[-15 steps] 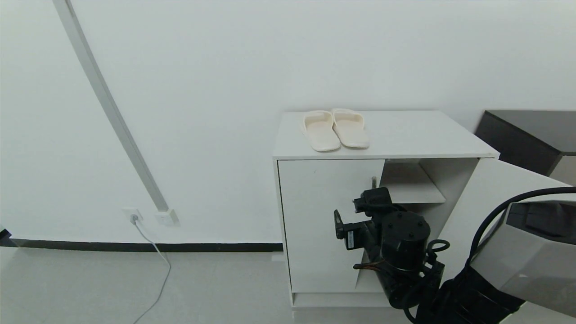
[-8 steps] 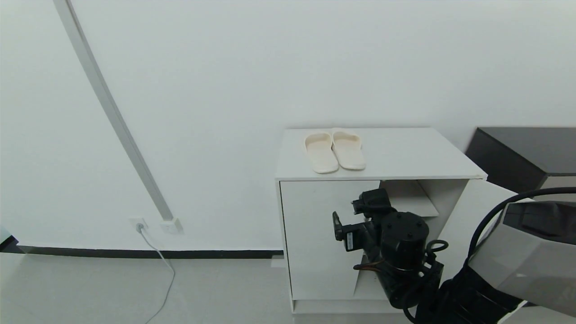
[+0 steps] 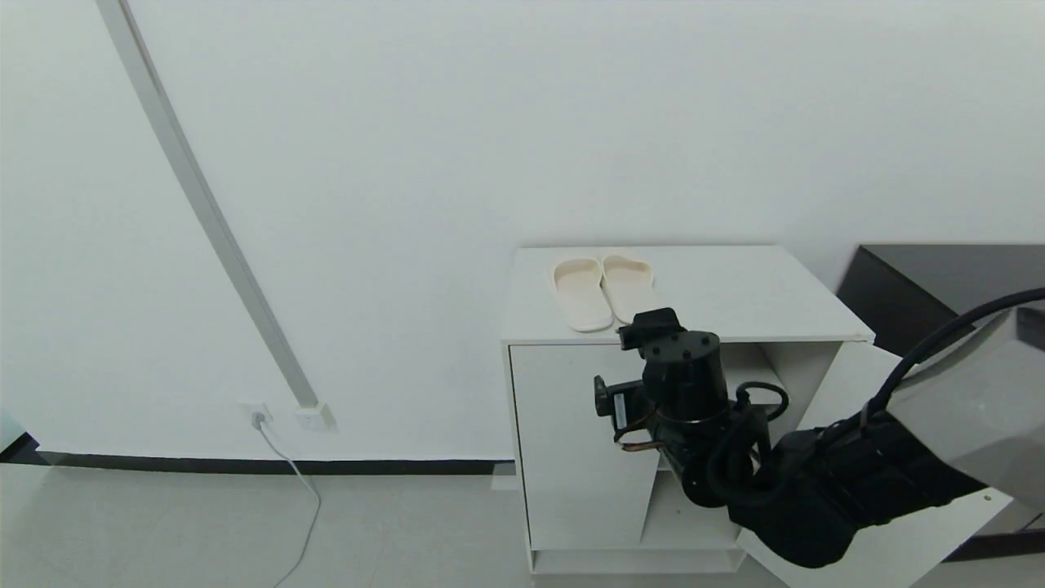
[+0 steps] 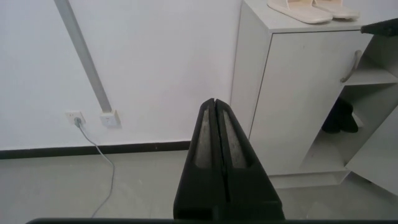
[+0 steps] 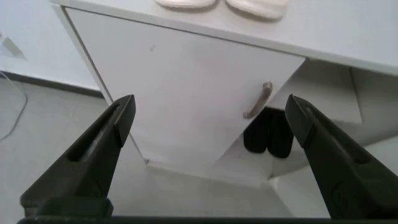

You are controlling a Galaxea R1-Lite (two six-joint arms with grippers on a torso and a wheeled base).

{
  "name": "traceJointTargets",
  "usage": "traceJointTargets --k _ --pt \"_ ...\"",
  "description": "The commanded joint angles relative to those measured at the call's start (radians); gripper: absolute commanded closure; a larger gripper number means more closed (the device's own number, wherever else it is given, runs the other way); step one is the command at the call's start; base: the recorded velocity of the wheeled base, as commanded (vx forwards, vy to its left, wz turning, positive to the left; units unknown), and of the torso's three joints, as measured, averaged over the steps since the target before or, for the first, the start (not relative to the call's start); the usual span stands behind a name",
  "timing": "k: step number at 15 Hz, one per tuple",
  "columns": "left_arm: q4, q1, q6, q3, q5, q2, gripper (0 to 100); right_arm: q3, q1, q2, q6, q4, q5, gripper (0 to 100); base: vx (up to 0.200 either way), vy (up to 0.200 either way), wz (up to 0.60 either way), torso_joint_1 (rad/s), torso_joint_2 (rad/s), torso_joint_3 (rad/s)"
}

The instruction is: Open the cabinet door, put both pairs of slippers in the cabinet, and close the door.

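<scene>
A pair of cream slippers (image 3: 604,290) lies side by side on top of the white cabinet (image 3: 735,302), near its left end. The cabinet's left door (image 3: 571,441) is closed; the right door (image 3: 914,457) hangs swung out. A pair of dark slippers (image 5: 270,134) stands inside on the lower level, behind the closed door's handle (image 5: 258,99). My right gripper (image 5: 211,143) is open wide, empty, in front of the cabinet just below its top edge, under the cream slippers (image 5: 258,6). My left gripper (image 4: 214,143) is shut on nothing, about level with the cabinet's top and to the left of the cabinet (image 4: 298,99).
A black piece of furniture (image 3: 939,286) stands right of the cabinet, close to the open door. A grey conduit (image 3: 204,212) runs down the wall to a socket (image 3: 260,416) with a cable on the floor. Bare floor lies left of the cabinet.
The head view has shifted, so the cabinet sits lower in the picture. My right arm has turned a little, with its gripper at about the same height. The slippers have not moved.
</scene>
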Motion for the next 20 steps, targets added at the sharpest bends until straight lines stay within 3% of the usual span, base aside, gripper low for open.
traceJointTargets --k 1,6,20 --pt "0.000 0.001 0.001 0.000 -0.001 0.001 100 -0.107 -0.015 -0.059 0.067 0.111 -0.005 0 0.000 0.000 0.00 0.000 0.00 0.000" --pt "0.000 0.000 0.001 0.000 -0.001 0.001 100 -0.117 -0.020 -0.050 0.090 0.131 -0.008 0 0.000 0.000 0.00 0.000 0.00 0.000" --pt "0.000 0.001 0.001 0.000 -0.001 0.001 100 -0.157 -0.038 0.042 0.084 0.067 0.007 0 0.200 0.000 0.00 0.005 0.00 0.002"
